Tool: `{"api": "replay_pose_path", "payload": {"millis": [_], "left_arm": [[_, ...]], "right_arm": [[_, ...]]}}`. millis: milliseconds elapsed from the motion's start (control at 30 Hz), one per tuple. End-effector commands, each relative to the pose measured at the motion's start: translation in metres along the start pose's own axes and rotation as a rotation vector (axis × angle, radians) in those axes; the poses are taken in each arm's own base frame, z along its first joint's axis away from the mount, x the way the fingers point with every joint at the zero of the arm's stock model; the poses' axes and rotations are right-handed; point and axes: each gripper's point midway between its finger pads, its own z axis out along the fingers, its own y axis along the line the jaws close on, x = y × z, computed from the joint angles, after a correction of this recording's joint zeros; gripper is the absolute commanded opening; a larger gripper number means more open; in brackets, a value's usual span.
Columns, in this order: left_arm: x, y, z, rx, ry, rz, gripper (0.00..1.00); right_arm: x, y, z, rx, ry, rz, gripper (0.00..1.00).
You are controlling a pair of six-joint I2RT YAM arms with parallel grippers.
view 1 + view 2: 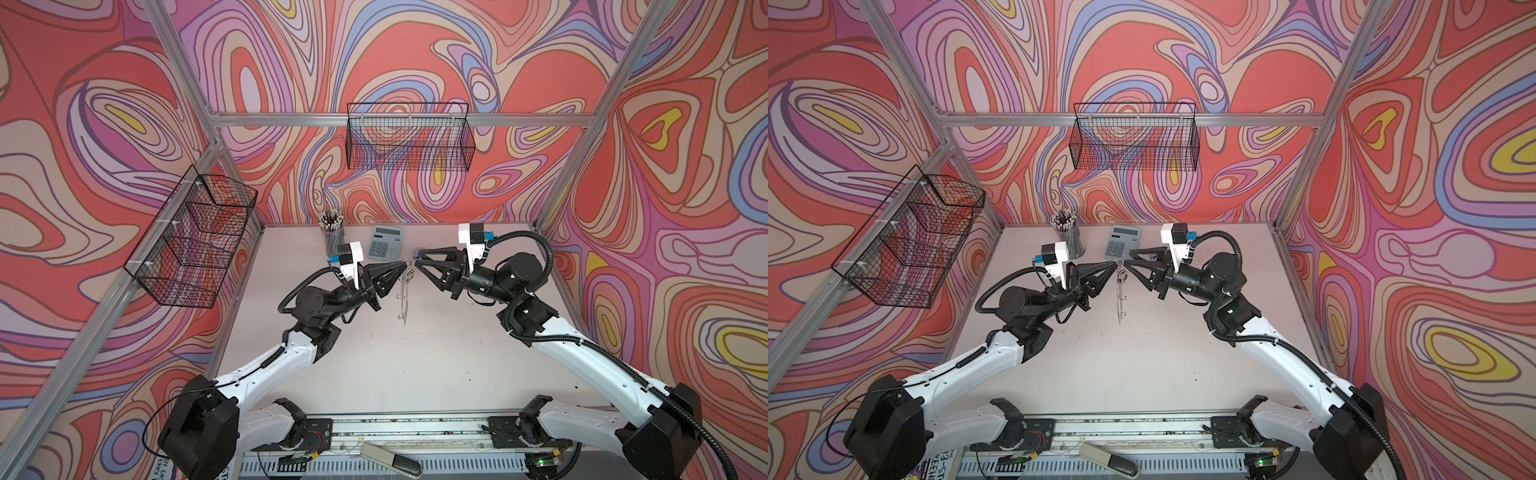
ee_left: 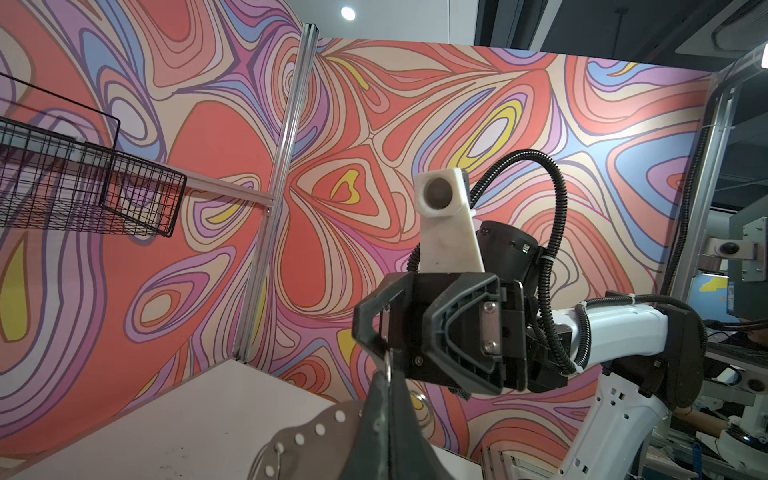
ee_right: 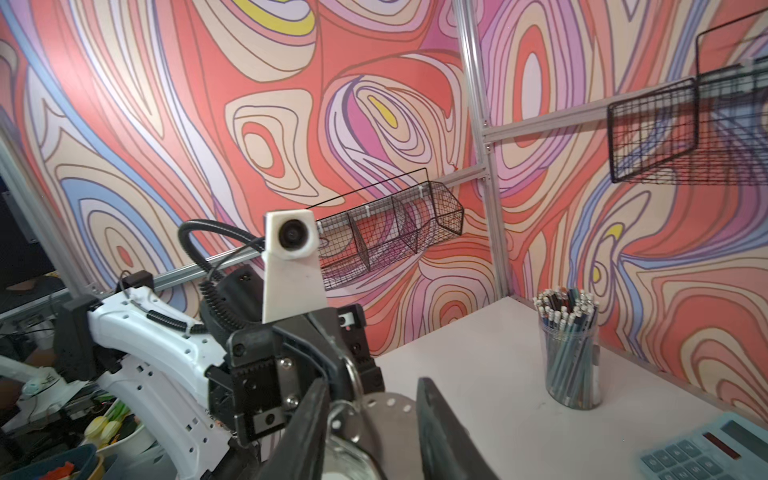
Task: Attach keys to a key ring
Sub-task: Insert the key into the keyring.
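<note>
Pale tabletop (image 1: 415,374) lies under everything, but the work sits in the air above its middle. I judge the task as partway at best: the ring is lifted and presented, while the threading itself is not yet plainly done. The left arm (image 1: 266,365) reaches up and forward from its base with the wrist turned inward. The right arm (image 1: 582,349) mirrors it, so the two meet tip to tip, very near each other. The left gripper (image 1: 404,265) has its jaws pressed together on the top rim of the key ring (image 1: 404,297), a dark-brown perforated band. The band hangs straight down from that pinch, edge-on in both top views. The right gripper (image 1: 417,260) has its jaws spread; in its wrist view the top of the band lies between them, with neither of them pinching it. A silver wire loop (image 2: 388,365) stands at the rim just beside the left tips. A small silver piece dangling near the band's top is probably the key (image 1: 1122,273), though it is too small to tell whether it already rides on a loop. What remains, by my reading, is closing on that loop, working the key onto it, and letting go.
</note>
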Motion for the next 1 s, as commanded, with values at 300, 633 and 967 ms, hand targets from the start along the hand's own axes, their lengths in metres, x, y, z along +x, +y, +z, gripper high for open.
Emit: {"api": "replay_pose_path", "payload": {"millis": [300,633,967], "left_arm": [[-0.029,-0.02,0.001,0.082,-0.085,0.031,0.0],[-0.027,-0.019,0.004,0.092,-0.078,0.013,0.0],[-0.025,-0.018,0.004,0.092,-0.073,0.012,0.0]], "right_arm": [[0.01,0.0,0.005,-0.044,0.011,0.017,0.27],[0.016,0.012,0.012,-0.123,0.048,0.038,0.17],[0.021,0.011,0.012,-0.115,0.067,0.033,0.0]]}}
